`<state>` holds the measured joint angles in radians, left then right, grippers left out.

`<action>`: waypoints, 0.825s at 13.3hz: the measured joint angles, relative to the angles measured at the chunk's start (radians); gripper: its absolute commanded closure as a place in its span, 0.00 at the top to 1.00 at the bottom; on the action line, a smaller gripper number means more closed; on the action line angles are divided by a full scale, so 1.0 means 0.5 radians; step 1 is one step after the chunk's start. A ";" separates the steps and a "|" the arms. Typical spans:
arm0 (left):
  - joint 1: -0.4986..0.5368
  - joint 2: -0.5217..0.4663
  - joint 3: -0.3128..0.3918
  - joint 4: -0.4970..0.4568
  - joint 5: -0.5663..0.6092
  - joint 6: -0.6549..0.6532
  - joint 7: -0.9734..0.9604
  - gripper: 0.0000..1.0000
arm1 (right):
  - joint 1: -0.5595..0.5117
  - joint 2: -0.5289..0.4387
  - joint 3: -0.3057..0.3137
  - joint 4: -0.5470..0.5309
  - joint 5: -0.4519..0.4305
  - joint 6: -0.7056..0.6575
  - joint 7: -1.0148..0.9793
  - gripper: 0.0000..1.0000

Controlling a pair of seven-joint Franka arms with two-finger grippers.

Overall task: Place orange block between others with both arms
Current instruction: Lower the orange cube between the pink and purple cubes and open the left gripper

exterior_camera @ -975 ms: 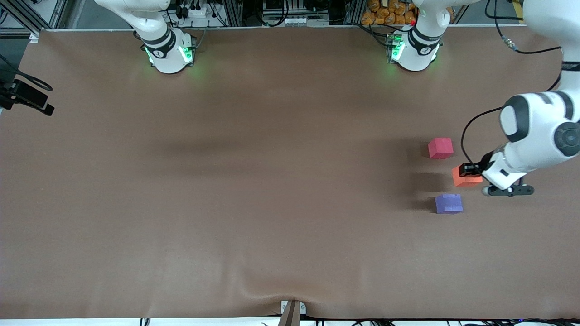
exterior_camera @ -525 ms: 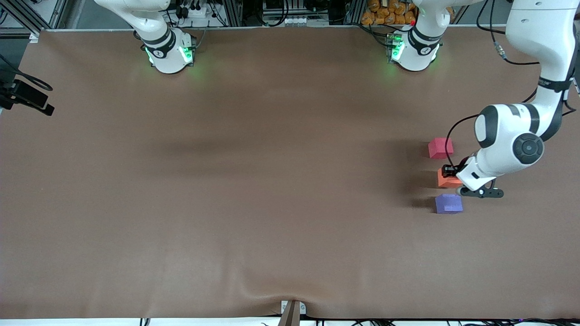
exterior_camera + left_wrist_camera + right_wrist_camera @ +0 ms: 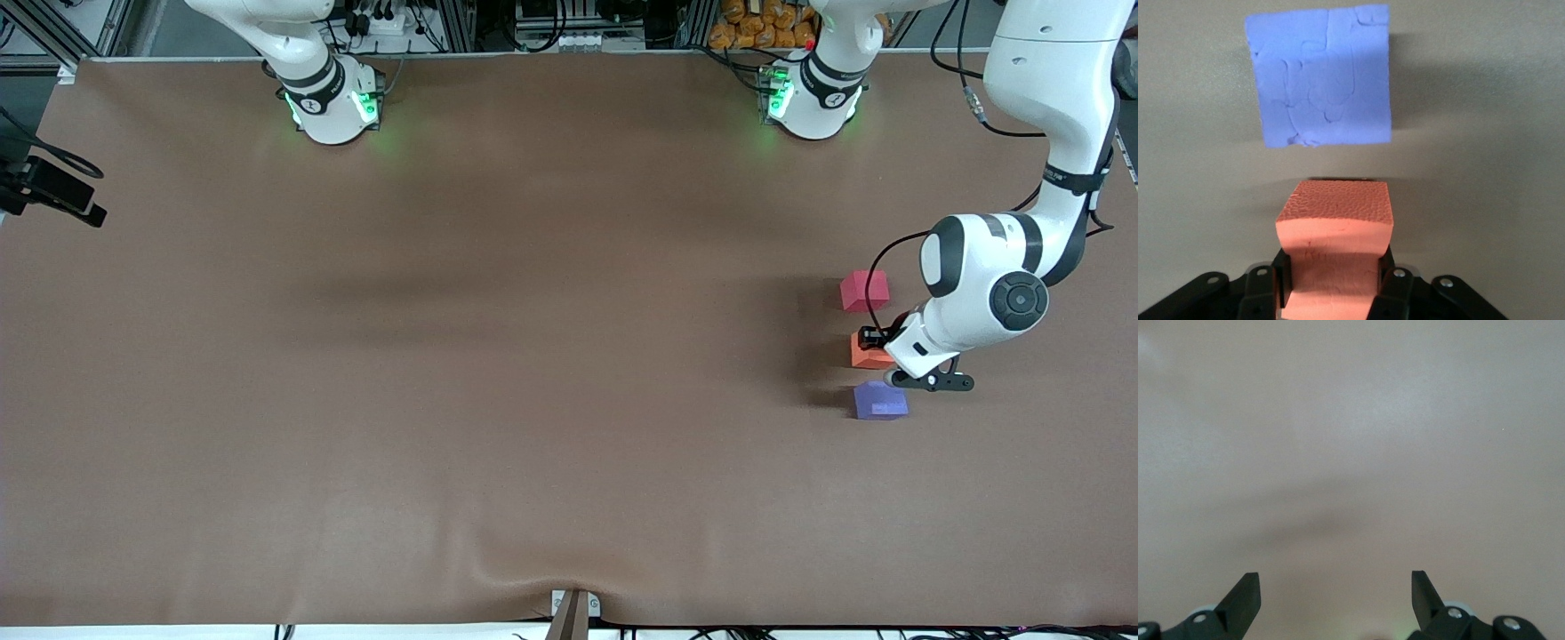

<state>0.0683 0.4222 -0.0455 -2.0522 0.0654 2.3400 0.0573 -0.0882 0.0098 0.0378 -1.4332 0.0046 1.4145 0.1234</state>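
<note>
Orange foam block, light and squashy, dents where our left gripper jaws pinch its sides; right gripper jaws gape empty.

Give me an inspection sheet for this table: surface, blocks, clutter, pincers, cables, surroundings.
Surface: brown table cover, with a wrinkle at the edge nearest the front camera.
Job's things: orange block held between the red block and the purple block; whether it touches the table cannot be told.
Clutter: nothing seen.
Pincers: left pincer shut on the orange block, in the gap between the other two blocks. Right pincer open and empty over bare cover; that arm waits.
Cables: black cable loops from the left arm past the red block.
Surroundings: metal framing and orange items by the arm bases; black device at the right arm's end.
</note>
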 measured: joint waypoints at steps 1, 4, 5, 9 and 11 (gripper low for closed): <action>0.002 0.003 0.001 -0.002 0.000 0.000 -0.002 0.41 | 0.000 0.000 0.000 0.000 0.000 0.000 0.000 1.00; 0.007 0.010 0.005 -0.006 0.000 0.000 -0.037 0.41 | 0.000 0.000 0.004 0.000 0.000 0.000 0.000 1.00; 0.007 0.011 0.007 -0.008 0.000 0.000 -0.066 0.42 | 0.001 0.000 0.005 0.000 0.000 0.000 0.000 1.00; 0.007 0.018 0.008 -0.018 0.000 0.000 -0.113 0.49 | 0.001 0.000 0.007 0.000 0.000 0.000 0.000 1.00; 0.007 0.019 0.008 -0.018 0.000 0.002 -0.113 1.00 | 0.001 0.000 0.007 0.000 0.000 0.000 0.000 1.00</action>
<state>0.0718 0.4318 -0.0416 -2.0611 0.0654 2.3408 0.0006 -0.0877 0.0098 0.0411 -1.4332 0.0046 1.4145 0.1234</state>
